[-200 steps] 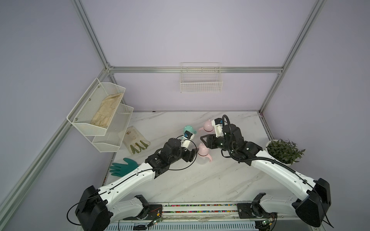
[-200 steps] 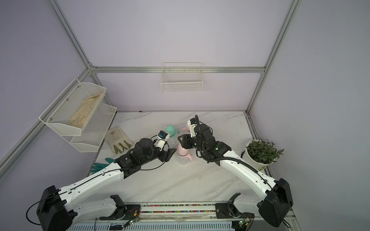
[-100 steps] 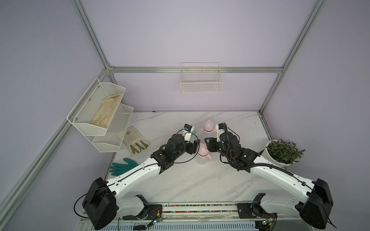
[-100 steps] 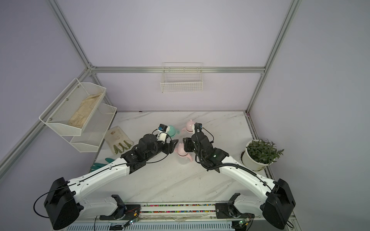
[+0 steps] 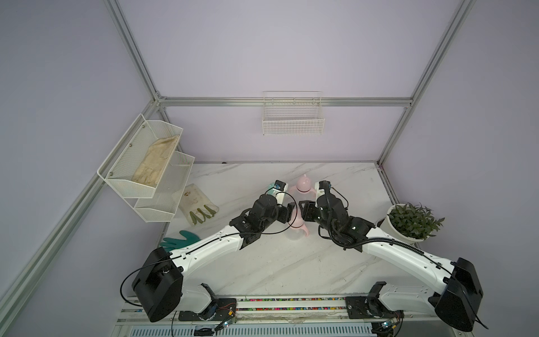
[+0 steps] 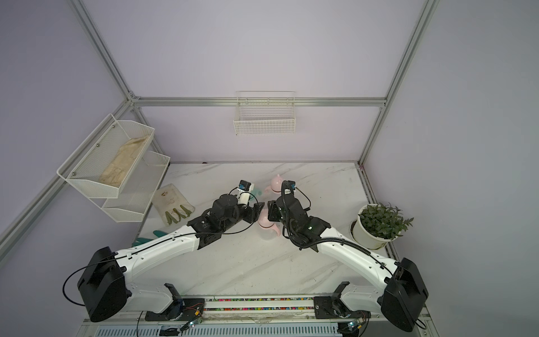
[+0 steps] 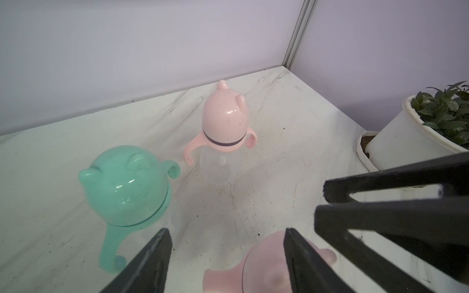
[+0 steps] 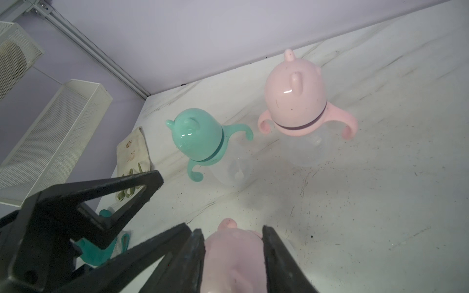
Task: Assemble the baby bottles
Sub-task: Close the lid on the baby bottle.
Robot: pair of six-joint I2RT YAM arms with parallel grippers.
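Observation:
Three baby bottles stand on the marble table. The near pink bottle (image 5: 296,224) is between both grippers. My right gripper (image 8: 232,234) is part open around its pink eared cap (image 8: 233,261), with a finger on each side. My left gripper (image 7: 227,243) is open around the same bottle (image 7: 266,269): neither finger grips the cap yet. Behind them stand the capped mint bottle (image 7: 127,182) and the capped pink bottle (image 7: 224,121), each with its handles on. In a top view the mint bottle (image 6: 257,192) is mostly hidden by my left wrist.
A potted plant (image 5: 411,221) stands at the table's right edge. A green rubber glove (image 5: 180,237) and a beige glove (image 5: 198,204) lie on the left. A two-tier mesh shelf (image 5: 151,172) hangs on the left wall and a wire basket (image 5: 293,116) on the back wall.
Both grippers have drawn in on the near pink bottle from opposite sides. The right jaws narrowed a little. The left jaws narrowed a little.

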